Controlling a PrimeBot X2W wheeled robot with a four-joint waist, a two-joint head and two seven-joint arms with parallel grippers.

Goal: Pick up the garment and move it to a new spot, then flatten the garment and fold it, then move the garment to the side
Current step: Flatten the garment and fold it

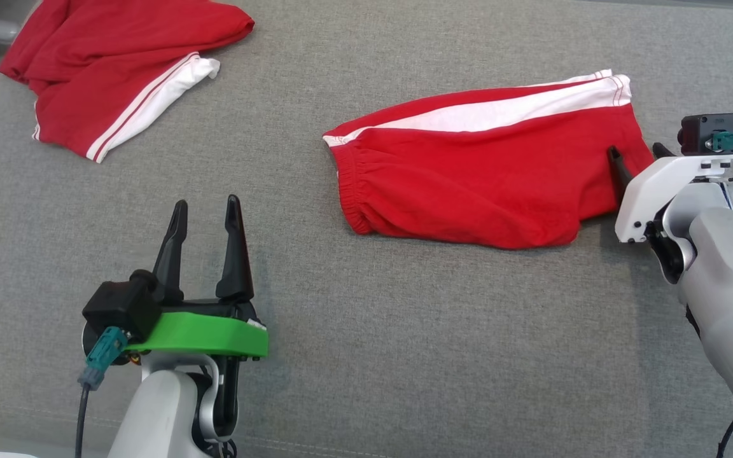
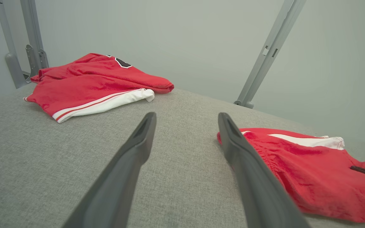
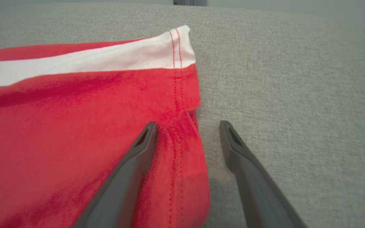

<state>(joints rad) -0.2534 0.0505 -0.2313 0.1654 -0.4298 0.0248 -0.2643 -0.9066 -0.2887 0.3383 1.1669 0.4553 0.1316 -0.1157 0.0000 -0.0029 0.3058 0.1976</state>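
Grey woven tabletop (image 1: 366, 356) lies before you. Your folded red garment (image 1: 481, 184) sits right of centre, with a white stripe along its far edge. Your right gripper (image 1: 637, 156) holds its fingers (image 3: 138, 158) apart, straddling the hem. Your left gripper (image 1: 207, 207) hovers over bare cloth, fingers apart and empty. A second red garment (image 1: 118, 57) lies at the far left.

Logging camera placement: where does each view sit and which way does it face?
Head view: on the head, looking forward and down at the grey surface; left gripper lower left, right gripper at the folded shorts.
Left wrist view: along its own open fingers, across the surface toward the crumpled garment.
Right wrist view: along its own fingers, down at the shorts' hem.
Shared: all three show the shorts.
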